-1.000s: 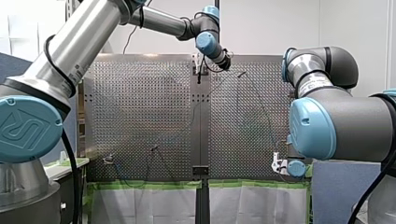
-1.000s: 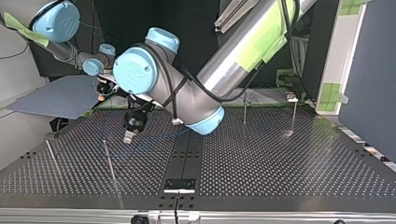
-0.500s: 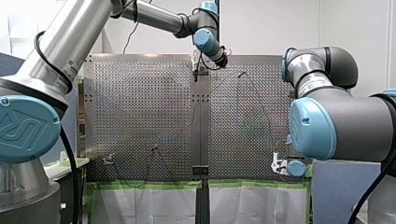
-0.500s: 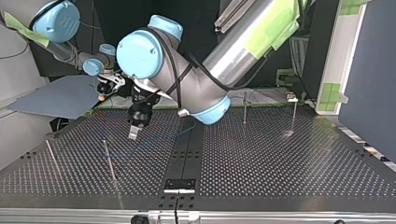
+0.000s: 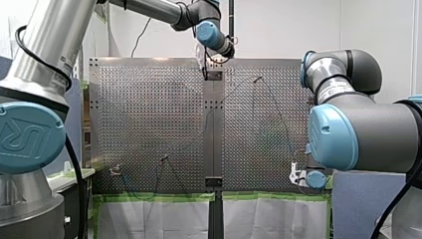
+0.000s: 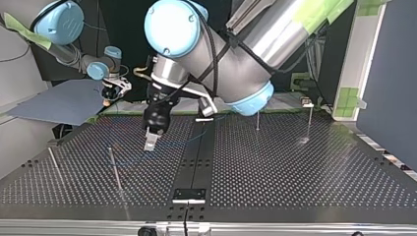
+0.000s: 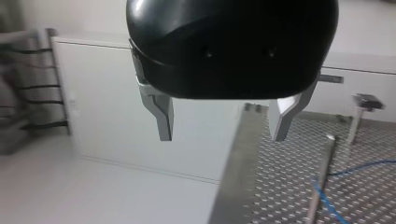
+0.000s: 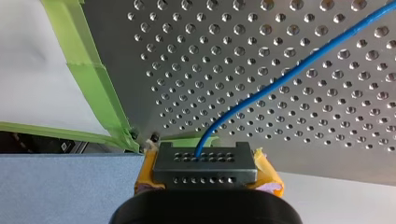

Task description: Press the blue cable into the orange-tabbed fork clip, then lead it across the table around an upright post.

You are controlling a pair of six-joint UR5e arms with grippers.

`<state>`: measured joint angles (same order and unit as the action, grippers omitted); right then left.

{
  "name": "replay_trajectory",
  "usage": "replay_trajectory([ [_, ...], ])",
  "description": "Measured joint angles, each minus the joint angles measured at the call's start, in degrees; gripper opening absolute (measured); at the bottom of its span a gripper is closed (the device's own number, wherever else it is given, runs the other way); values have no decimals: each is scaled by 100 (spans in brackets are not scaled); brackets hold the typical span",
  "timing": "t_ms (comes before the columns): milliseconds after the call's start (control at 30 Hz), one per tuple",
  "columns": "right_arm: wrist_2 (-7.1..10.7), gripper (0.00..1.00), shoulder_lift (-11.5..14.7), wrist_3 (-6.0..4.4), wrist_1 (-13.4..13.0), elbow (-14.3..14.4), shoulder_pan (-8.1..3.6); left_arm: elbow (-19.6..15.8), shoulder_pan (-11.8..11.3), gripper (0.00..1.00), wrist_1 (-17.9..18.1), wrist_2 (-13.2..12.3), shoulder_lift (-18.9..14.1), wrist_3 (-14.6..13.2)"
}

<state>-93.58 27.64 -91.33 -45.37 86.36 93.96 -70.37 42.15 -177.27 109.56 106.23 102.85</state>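
Note:
The thin blue cable (image 8: 289,70) runs out over the perforated table from my right gripper (image 8: 204,156), whose yellow pads are shut on it near the green-taped table edge. In the front view that gripper (image 5: 298,174) sits low at the right. From there the cable (image 5: 278,119) trails up the plate. My left gripper (image 7: 223,126) is black with metal fingers, open and holding nothing. It hangs over the table's far edge (image 5: 204,69) in the front view. An upright post (image 7: 322,182) with the cable beside it stands ahead of it. A small clip (image 5: 115,170) stands at the front view's lower left.
Several thin upright posts stand on the plate, two at the top view's left (image 6: 115,169) (image 6: 54,164) and two at its back right (image 6: 257,115) (image 6: 309,120). A dark centre strip (image 6: 196,157) splits the table. A white cabinet (image 7: 107,116) stands beyond the table's edge.
My left arm has swung its gripper up and left in the front view, toward the table's far edge. It stays open. My right arm has not moved.

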Motion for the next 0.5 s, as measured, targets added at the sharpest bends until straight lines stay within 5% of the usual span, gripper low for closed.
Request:
replay_trajectory([
  [500, 5, 0, -6, 0, 0, -2, -3, -796, 70, 99, 796, 48, -796, 793],
])
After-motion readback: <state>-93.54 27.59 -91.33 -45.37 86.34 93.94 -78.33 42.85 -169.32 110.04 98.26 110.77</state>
